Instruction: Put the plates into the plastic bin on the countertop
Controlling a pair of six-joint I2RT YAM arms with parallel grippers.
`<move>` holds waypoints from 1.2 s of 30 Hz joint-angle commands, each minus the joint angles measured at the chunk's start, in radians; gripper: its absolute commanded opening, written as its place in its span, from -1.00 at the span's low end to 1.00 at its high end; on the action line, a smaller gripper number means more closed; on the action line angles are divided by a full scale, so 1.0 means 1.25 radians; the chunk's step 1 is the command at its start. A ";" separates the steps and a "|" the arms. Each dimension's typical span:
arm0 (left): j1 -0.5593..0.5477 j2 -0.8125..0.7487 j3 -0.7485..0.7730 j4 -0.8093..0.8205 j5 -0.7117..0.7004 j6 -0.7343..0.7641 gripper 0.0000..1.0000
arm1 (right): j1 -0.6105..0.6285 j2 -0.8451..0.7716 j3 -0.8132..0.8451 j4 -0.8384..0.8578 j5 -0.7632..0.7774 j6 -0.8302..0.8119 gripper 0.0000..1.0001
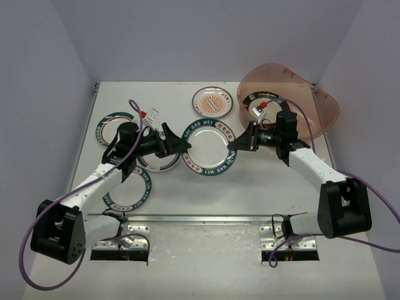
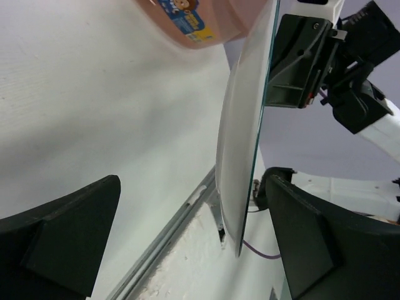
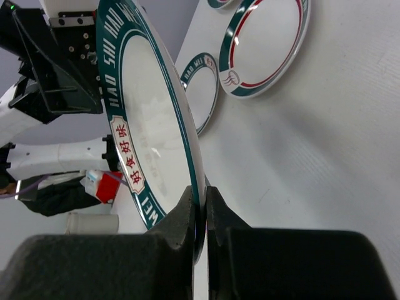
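Right tool (image 3: pixel 200 206) clamps teal-lettered plate (image 1: pixel 209 147) left of plastic bin (image 1: pixel 287 75); left tool (image 1: pixel 182 145) open. One black-rimmed plate (image 1: pixel 270 97) is binned, other plates (image 1: pixel 212 100) on worktop (image 1: pixel 250 194), to go.

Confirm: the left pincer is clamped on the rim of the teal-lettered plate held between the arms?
No: the right pincer is clamped on the rim of the teal-lettered plate, as the right wrist view shows; the left pincer stands open.

The countertop (image 1: pixel 250 194) carries the plastic bin (image 1: pixel 315 103) and 4 visible plates (image 1: pixel 212 101).
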 commanded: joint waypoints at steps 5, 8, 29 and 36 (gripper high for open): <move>0.000 -0.212 0.211 -0.434 -0.516 0.289 1.00 | -0.222 -0.099 0.013 0.036 0.464 0.345 -1.00; 0.000 -0.263 0.209 -0.459 -0.522 0.335 1.00 | -0.242 -0.086 0.023 0.009 0.642 0.457 -1.00; -0.001 -0.329 0.074 -0.407 -0.423 0.355 1.00 | -0.159 0.295 0.364 -0.134 1.001 0.598 -0.81; -0.001 -0.326 0.075 -0.409 -0.422 0.355 1.00 | -0.156 0.304 0.388 -0.191 1.006 0.549 0.08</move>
